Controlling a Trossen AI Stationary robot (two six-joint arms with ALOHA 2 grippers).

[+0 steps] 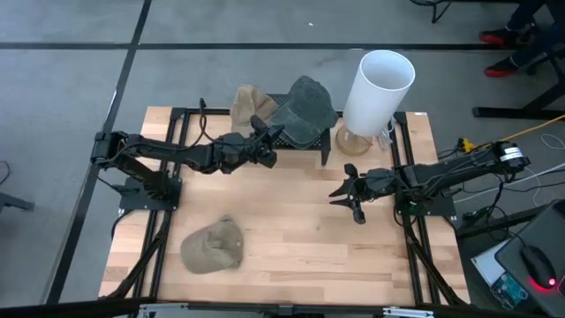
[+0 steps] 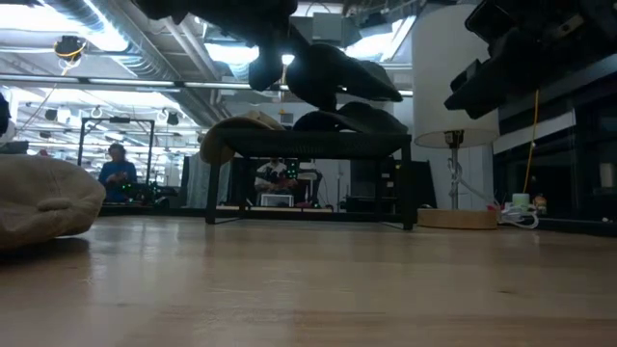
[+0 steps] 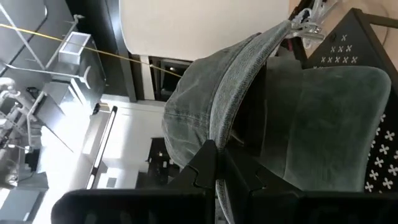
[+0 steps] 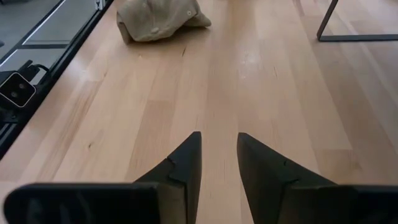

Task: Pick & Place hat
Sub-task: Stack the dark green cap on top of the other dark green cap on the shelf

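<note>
- High view: left claw (image 1: 263, 134) pinches the grey hat's (image 1: 305, 108) brim over the black rack (image 1: 305, 146) at the tabletop's (image 1: 291, 238) far edge; right claw (image 1: 346, 196) waits, part open, empty.
- Low view: grey hat (image 2: 337, 72) hangs above the rack (image 2: 308, 145).
- Left wrist view: fingers (image 3: 205, 168) shut on the brim.
- Right wrist view: tan hat (image 4: 161, 18) lies on the tabletop.

Grey cap (image 3: 298, 118) cut off by left wrist frame edge; tan cap (image 2: 43, 204) cropped in low view; background people too small.
</note>
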